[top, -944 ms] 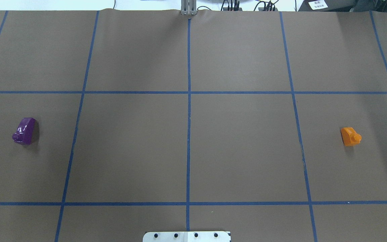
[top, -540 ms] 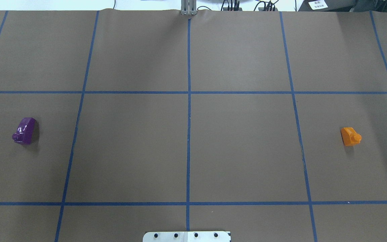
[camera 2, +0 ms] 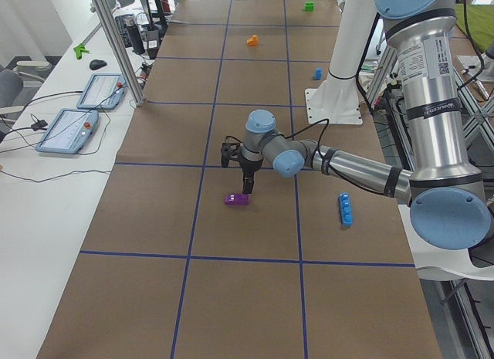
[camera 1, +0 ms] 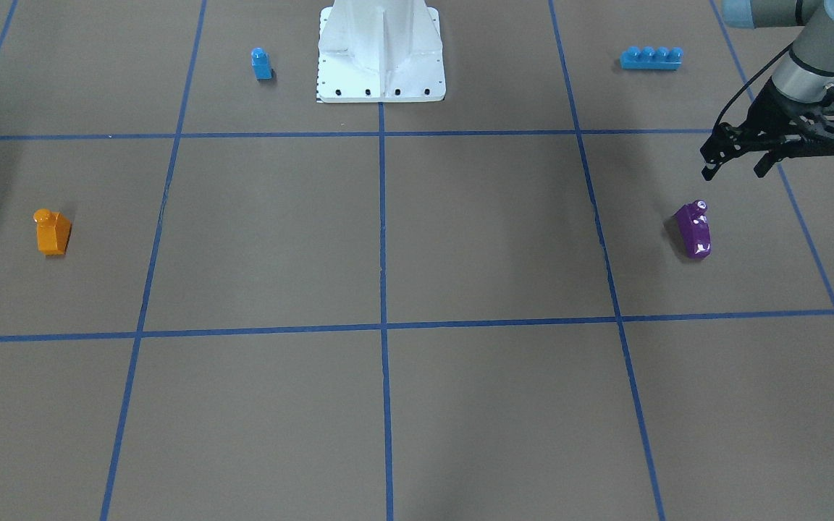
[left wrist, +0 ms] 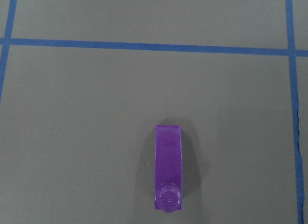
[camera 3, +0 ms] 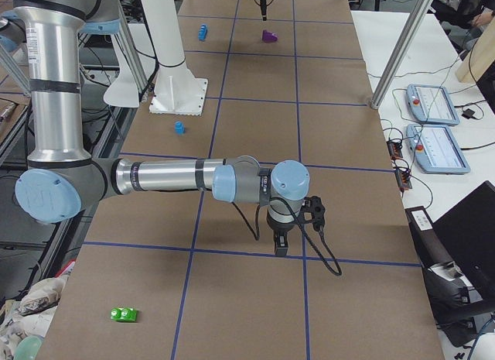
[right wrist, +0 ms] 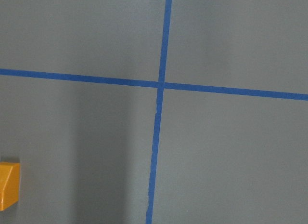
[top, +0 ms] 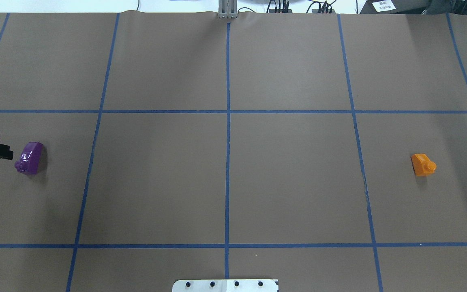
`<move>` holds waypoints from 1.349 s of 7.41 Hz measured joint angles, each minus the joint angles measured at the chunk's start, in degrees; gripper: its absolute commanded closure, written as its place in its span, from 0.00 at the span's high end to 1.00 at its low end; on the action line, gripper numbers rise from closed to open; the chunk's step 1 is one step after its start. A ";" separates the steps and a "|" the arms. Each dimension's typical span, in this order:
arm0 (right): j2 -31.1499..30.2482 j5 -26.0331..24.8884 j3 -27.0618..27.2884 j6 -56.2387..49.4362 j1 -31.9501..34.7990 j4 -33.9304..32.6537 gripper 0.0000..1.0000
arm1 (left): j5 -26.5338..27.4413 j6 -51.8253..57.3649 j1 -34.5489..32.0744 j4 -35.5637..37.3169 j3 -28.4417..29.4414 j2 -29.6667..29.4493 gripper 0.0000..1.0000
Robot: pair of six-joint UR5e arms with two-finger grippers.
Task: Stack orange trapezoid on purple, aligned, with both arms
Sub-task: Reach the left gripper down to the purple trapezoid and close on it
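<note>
Overhead exterior: purple (top: 31, 157) lying at left of tabletop (top: 225, 182), orange (top: 423, 164) at right, well apart.
Left tool (camera 1: 734, 171): released, fingers spread, hanging above tabletop just beside purple, not touching.
Right tool (camera 3: 280, 248): low over tabletop; released or clenched, cannot tell.
Right wrist view: orange at left edge.

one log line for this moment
phase: pre-grasp | left gripper: open, near purple, not touching | right gripper: state unclear | orange trapezoid: untouched, far from purple | stack: not started
</note>
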 measured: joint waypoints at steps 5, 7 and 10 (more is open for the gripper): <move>-0.03 0.02 -0.09 0.00 -0.01 -0.07 1.00 | 2.23 -0.43 4.49 -2.80 8.96 -5.58 1.00; -0.03 0.02 -0.09 0.00 -0.01 -0.07 1.00 | 2.26 -0.33 5.00 -3.11 11.76 -7.72 1.00; -0.02 0.02 -0.08 0.00 -0.03 -0.07 1.00 | 2.18 -0.12 5.19 -8.14 17.44 -9.40 0.85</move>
